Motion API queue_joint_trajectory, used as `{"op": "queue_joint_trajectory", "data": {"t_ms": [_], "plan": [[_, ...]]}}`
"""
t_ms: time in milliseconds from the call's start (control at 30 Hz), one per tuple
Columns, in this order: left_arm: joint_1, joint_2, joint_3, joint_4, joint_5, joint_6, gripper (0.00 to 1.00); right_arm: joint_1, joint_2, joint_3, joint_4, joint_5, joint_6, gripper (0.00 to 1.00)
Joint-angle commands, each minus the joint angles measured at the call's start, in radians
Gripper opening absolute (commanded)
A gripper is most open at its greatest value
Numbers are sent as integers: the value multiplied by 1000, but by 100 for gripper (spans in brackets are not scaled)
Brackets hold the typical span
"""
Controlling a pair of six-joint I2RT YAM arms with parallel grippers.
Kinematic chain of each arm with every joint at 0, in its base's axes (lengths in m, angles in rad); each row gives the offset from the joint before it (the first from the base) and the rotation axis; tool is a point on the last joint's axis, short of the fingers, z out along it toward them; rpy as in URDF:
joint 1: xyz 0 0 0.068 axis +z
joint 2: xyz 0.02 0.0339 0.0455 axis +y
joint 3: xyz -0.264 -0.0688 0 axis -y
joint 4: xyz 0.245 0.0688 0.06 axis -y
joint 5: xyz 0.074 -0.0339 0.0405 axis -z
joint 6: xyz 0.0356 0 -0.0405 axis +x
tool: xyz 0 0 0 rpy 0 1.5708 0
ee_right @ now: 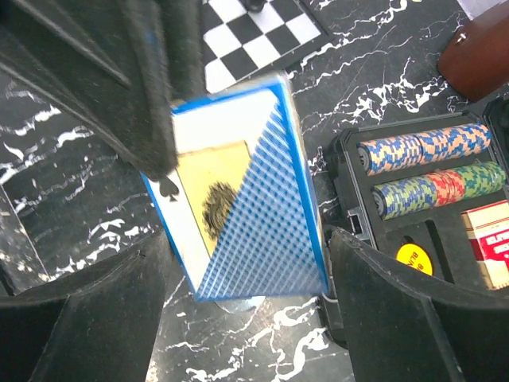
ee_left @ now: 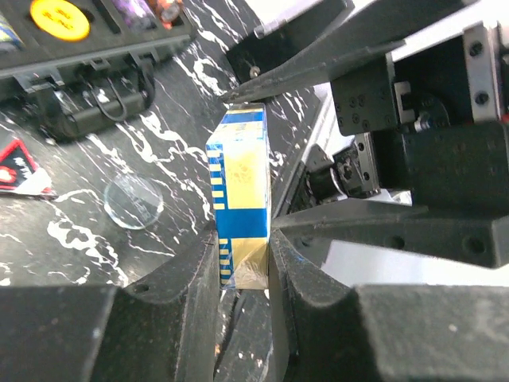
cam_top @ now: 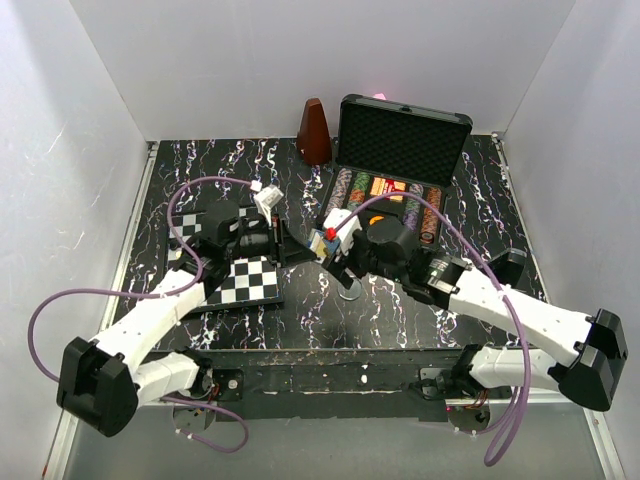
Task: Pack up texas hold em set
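A blue and yellow card box (ee_left: 241,199) hangs above the table in front of the open black case (cam_top: 405,135). My left gripper (ee_left: 242,239) is shut on one narrow end of it. My right gripper (ee_right: 248,263) straddles the same card box (ee_right: 246,207) from the other side, open, with a clear gap at one finger. In the top view the two grippers meet at the card box (cam_top: 325,240). Rows of striped chips (ee_right: 421,147), a red card box (ee_right: 489,239) and a yellow button (ee_right: 413,256) lie in the case.
A chessboard (cam_top: 250,280) lies left of the grippers. A brown metronome (cam_top: 315,132) stands at the back beside the case. A clear round disc (ee_left: 134,200) rests on the table under the card box, and a red-and-black card (ee_left: 16,163) lies nearby.
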Motion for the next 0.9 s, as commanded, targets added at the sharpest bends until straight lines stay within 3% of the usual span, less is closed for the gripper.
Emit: {"op": "queue_joint_trajectory", "data": {"t_ms": [0,133,333,600,867], "plan": [[36,-92,-25,-1,-69,27,0,-137,-65,11,143,-125,157,84],[59,-135,-40,13,-105,27,0,-279,-108,-29,237,-362,324,85],[69,-172,-58,74,-73,11,0,-405,-133,-91,396,-539,607,85],[72,-221,-129,307,-47,-180,0,-438,-139,-213,692,-643,926,81],[72,-227,-141,464,-30,-335,0,-438,-110,-226,782,-746,1010,75]]}}
